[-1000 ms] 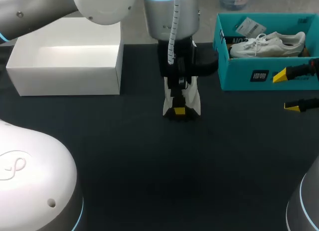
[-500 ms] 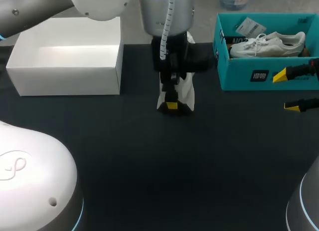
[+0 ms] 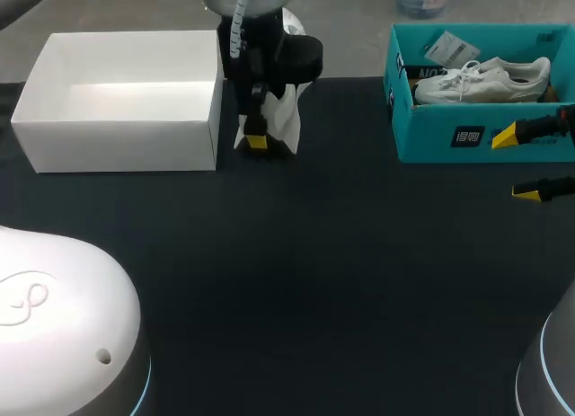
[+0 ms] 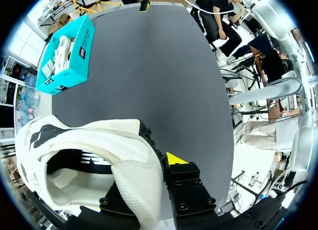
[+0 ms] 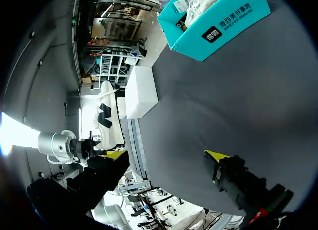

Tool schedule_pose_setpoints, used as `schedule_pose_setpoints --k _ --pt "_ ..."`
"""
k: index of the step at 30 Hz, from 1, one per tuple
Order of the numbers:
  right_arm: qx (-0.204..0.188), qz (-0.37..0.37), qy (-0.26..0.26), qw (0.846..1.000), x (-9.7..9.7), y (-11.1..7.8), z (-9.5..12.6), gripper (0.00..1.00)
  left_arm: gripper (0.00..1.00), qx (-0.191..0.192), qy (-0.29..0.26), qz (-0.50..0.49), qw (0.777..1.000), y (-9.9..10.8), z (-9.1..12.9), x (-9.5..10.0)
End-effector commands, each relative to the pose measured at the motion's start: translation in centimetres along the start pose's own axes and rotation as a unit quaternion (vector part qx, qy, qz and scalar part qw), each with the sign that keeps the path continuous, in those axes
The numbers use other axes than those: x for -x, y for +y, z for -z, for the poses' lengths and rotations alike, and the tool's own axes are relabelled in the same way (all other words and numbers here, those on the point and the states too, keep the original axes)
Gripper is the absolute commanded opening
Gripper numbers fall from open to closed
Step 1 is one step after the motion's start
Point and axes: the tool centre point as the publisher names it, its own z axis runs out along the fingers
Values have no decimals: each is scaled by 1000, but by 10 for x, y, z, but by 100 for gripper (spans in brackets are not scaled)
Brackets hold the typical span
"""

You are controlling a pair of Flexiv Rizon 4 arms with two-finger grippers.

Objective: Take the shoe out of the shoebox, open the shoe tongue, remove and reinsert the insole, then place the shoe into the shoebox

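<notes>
Shoes: two, both white. The held shoe point(image 3: 286, 121) hangs in the left gripper point(image 3: 256, 143). The second shoe point(image 3: 481, 79) sits upright inside the teal shoebox point(image 3: 431, 142).
Boxes: two. An open white box point(image 3: 117, 133) stands at the table's far left and the teal shoebox at its far right, well apart.
Held shoe, place: just beside the white box's right front corner, near the far edge of the table point(image 3: 341, 272). It is outside both boxes. Whether its lower end touches the table cannot be told.
Held shoe, look: the left wrist view shows its opening facing the camera, with dark and light areas inside and black marks on the white upper.
Left gripper, jaws: clamped on the wall of the shoe's opening — one finger outside with its yellow tip showing, the other hidden inside the shoe.
Right gripper point(image 3: 517, 163), place: at the table's right edge, just in front of the teal shoebox's front wall.
Right gripper, jaws: spread wide, both yellow tips in sight, nothing between them — only bare table beneath.
Teal shoebox, contents: one shoe with its laces showing, and one paper tag point(image 3: 452, 48) near the back wall.
Arms: two. The left comes in from the far left over the white box, and the right from the right side.
</notes>
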Motion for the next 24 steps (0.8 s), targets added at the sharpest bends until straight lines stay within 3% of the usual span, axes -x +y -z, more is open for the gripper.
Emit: schedule_pose_setpoints --k 1,9,17,24 --pt "0 0 -1 1000 0 0 -1 100 0 -13 3 -13 1000 34 5 11" --pt "0 0 -1 1000 0 0 -1 100 0 19 3 -27 999 92 2 36" --pt "0 0 -1 1000 0 0 -1 100 0 17 9 5 1000 150 9 64" --pt "0 0 -1 1000 0 0 -1 100 0 34 2 5 999 204 15 77"
